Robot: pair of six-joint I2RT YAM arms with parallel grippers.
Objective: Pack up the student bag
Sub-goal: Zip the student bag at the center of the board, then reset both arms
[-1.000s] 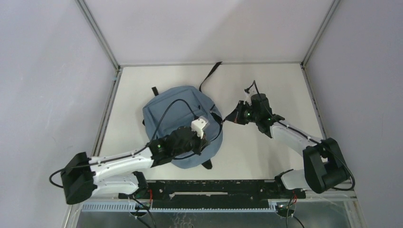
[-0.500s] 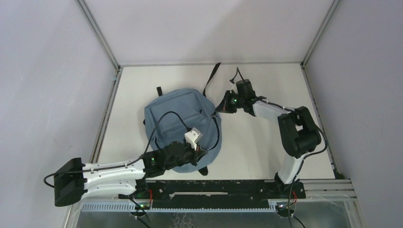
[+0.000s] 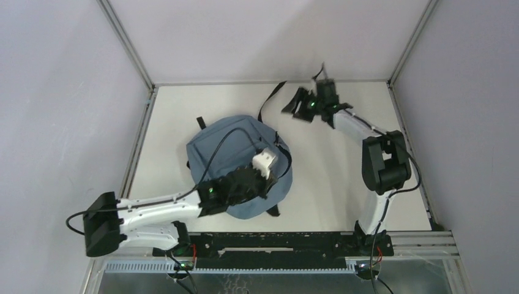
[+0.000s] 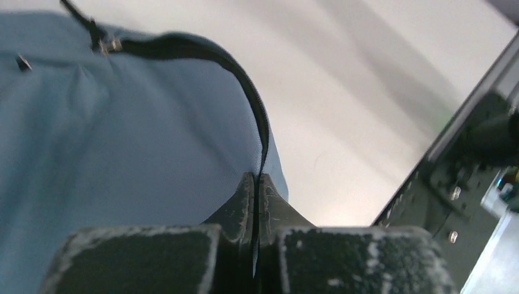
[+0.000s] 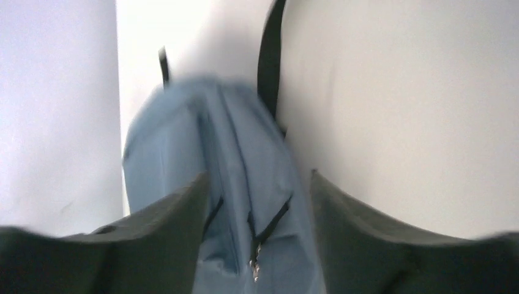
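Lying rounded and soft, the student bag (image 3: 235, 156) is slate-blue.

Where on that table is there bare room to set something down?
Bare table between the student bag and the right arm, and in the far-left corner. Crowded where the left gripper pinches the bag's edge, and around the strap by the right gripper.

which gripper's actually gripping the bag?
The left gripper, pinched shut on the black zipper edge of the student bag. The right gripper is open, clear of the bag.
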